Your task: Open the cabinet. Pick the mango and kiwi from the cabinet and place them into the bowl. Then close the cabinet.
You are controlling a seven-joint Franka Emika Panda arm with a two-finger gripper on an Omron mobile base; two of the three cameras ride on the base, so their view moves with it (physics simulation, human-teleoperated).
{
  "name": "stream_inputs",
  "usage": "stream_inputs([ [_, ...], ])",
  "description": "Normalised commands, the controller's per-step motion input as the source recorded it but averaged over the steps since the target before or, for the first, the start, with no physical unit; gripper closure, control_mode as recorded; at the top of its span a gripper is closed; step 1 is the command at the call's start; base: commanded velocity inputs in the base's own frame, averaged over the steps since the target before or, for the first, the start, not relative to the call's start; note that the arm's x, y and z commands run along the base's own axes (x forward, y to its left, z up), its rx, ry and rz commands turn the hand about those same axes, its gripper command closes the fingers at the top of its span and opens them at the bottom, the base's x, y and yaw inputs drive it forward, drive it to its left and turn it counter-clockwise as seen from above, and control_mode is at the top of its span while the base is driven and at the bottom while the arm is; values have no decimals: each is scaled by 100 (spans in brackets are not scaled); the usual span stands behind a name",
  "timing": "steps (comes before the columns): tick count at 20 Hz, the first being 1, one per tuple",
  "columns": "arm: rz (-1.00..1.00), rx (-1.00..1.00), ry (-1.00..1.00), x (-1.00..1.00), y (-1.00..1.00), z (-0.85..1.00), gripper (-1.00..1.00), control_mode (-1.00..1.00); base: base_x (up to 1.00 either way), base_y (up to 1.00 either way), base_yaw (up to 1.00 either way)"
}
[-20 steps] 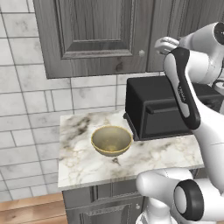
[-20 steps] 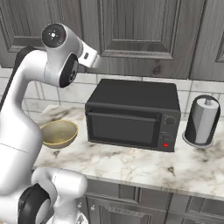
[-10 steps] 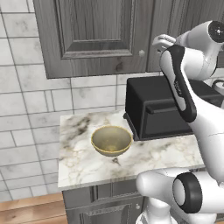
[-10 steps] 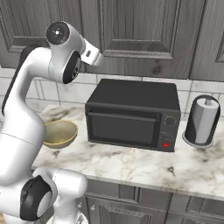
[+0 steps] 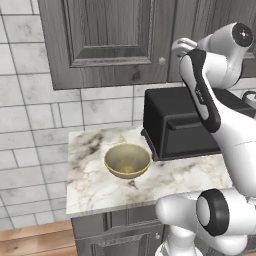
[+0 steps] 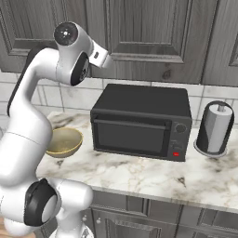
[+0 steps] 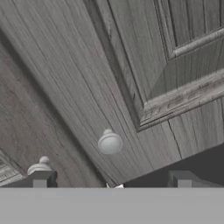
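Note:
The dark grey cabinet (image 5: 110, 30) hangs above the counter with both doors shut, so the mango and kiwi are hidden. My gripper (image 5: 179, 46) is raised in front of the doors, just right of the left door's round knob (image 5: 161, 60). In the hand view the gripper (image 7: 111, 179) is open, with the fingertips (image 7: 41, 178) wide apart. One grey knob (image 7: 109, 142) sits between and a little beyond them, and a second knob (image 7: 40, 166) lies by the left tip. The tan-gold bowl (image 5: 127, 160) stands empty on the marble counter (image 5: 87, 185), left of the oven.
A black toaster oven (image 6: 139, 123) stands on the counter under the cabinet, right beneath my hand. A paper towel roll (image 6: 214, 129) stands at the oven's right. Tiled wall (image 5: 30, 125) borders the counter on the left.
My hand has crept a little higher and closer to the cabinet doors and knobs. The jaws stayed open, and the bowl and oven have not moved.

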Motion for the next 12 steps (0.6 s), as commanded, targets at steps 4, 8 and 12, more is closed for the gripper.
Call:
stream_inputs([
  [4,0,1,0,22,0,0,-100,-100,0,0,0],
  [8,0,2,0,20,0,-1,-100,-100,0,0,0],
  [12,0,2,0,18,-1,-9,-100,-100,0,0,0],
])
